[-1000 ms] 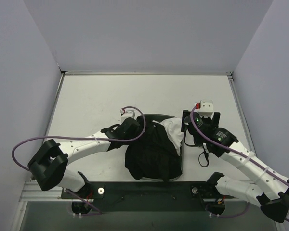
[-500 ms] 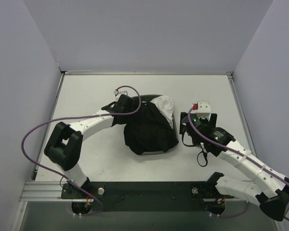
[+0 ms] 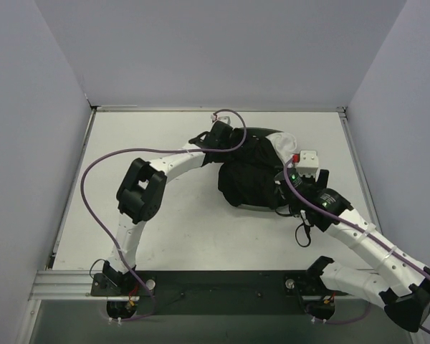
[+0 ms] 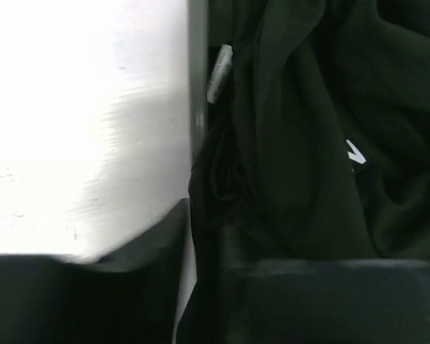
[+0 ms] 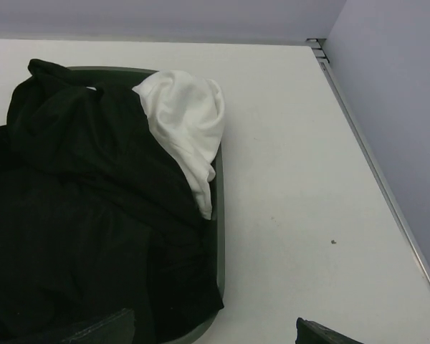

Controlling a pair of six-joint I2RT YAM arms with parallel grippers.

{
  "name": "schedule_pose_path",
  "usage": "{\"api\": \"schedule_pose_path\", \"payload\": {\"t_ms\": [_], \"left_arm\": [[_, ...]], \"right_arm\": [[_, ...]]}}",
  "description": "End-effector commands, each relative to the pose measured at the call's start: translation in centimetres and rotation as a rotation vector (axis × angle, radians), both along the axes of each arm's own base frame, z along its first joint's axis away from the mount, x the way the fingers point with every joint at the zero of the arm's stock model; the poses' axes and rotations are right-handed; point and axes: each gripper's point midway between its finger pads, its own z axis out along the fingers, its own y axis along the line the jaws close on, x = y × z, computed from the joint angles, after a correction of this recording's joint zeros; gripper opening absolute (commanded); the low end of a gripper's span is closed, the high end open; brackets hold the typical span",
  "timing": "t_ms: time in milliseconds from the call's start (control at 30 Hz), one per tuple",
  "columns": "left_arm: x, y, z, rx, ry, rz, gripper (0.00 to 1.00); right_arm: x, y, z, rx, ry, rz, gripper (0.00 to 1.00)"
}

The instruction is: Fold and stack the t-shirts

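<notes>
The t-shirts lie heaped in a dark oval basket [image 3: 255, 208]: black shirts [image 3: 249, 175] with a white garment [image 3: 283, 142] at the far right end. In the left wrist view the black cloth [image 4: 308, 143] shows a bit of white print [image 4: 354, 152]. My left gripper [image 3: 228, 140] straddles the basket's far left rim [image 4: 198, 107]; its jaws stand narrowly apart [image 4: 201, 287], and a sliver of table shows beside the rim. My right gripper [image 5: 215, 337] hangs open over the basket's near right rim [image 5: 219, 236], holding nothing. The white garment [image 5: 183, 122] drapes over the basket's far right rim, beside the black shirts [image 5: 72, 201].
White table [image 3: 143, 208] spreads left of and in front of the basket. Grey walls enclose it; the right wall [image 5: 394, 107] and a metal edge strip [image 5: 376, 172] run close to the basket's right. The left arm [image 3: 140, 190] stretches across the table's middle.
The left gripper has carried the basket with the shirts from the near centre to the far right of the table, and its jaws have loosened. The right gripper has barely moved.
</notes>
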Motion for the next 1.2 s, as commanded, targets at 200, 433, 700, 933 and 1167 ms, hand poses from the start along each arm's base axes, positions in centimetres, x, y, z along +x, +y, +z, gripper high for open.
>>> {"api": "schedule_pose_path", "payload": {"t_ms": [200,433,700,933,1167], "left_arm": [[-1.7,-2.2,6.8,-0.07,-0.091,-0.063,0.95],[-4.2,3.9,11.7,0.011,-0.129,0.022,0.96],[-8.1,10.6,13.4,-0.008,-0.138,0.126,0.97],[-10.6,14.3,13.7,-0.047,-0.155,0.174,0.97],[-12.7,16.2,13.7,-0.043,-0.166,0.194,0.97]], "right_arm": [[4.4,3.4,-1.2,0.097,0.068,0.063,0.94],[8.9,7.6,-3.0,0.156,0.129,0.11,0.93],[11.9,10.7,-7.2,0.162,0.221,0.132,0.86],[12.0,10.3,-7.7,0.124,0.228,0.089,0.0],[12.3,12.1,1.6,-0.019,0.043,0.148,0.0]]}}
